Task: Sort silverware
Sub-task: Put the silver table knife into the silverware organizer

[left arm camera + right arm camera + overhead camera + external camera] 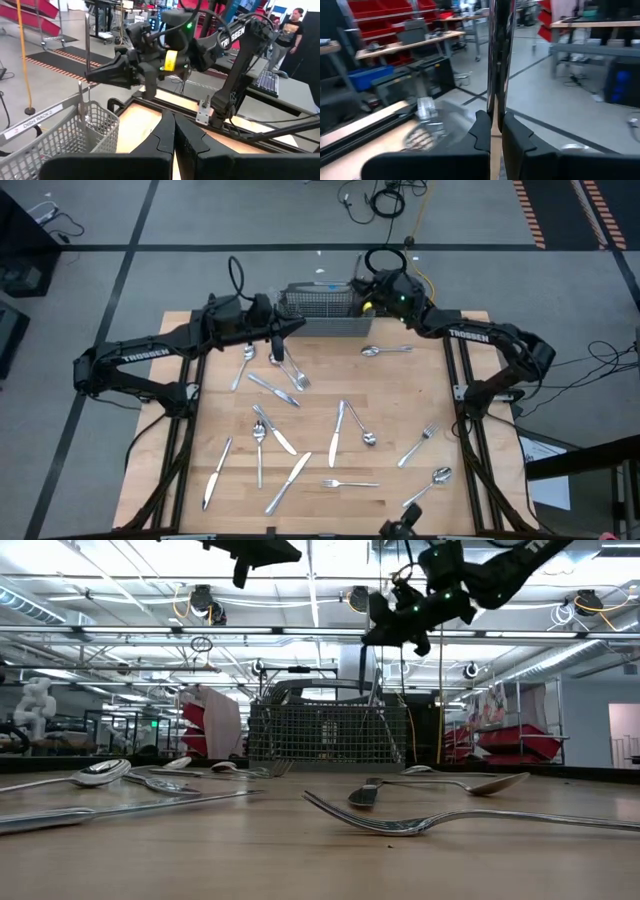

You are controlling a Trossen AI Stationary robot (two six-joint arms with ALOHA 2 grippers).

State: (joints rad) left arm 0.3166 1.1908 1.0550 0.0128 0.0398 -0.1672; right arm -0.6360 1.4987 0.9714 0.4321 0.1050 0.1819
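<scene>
Right claw [490, 131] is pinched shut on a slim shiny utensil [499, 55] that stands straight up between its fingers – only the edge shows in the right wrist view, so I cannot tell if it's knife, fork or spoon. In the high view this claw sits over the far-right corner of the grey wire-mesh basket [322, 306] at the back of the bench [400, 500], and the low view has it well above the basket rim. My read: it's holding the piece vertical so it can drop end-first into a compartment; which compartment, cannot tell. Left claw [173, 131] is closed tight on nothing – fingers meet with no metal between them. It hangs high just beside the basket's left end, near enough to go for the next piece yet out of the right arm's way, I'd guess. The rest of the silverware [290, 430] lies loose and flat across the wooden top: mixed forks, spoons and table knives, all slim, mirror-bright, pointing every which way, a few crossing or touching in the middle cluster. One spoon [385, 350] lies alone near the basket's right side, a fork [400, 824] sits close to the low camera, tines curving up. Most of the sort is not yet done, judging by the spread.
</scene>
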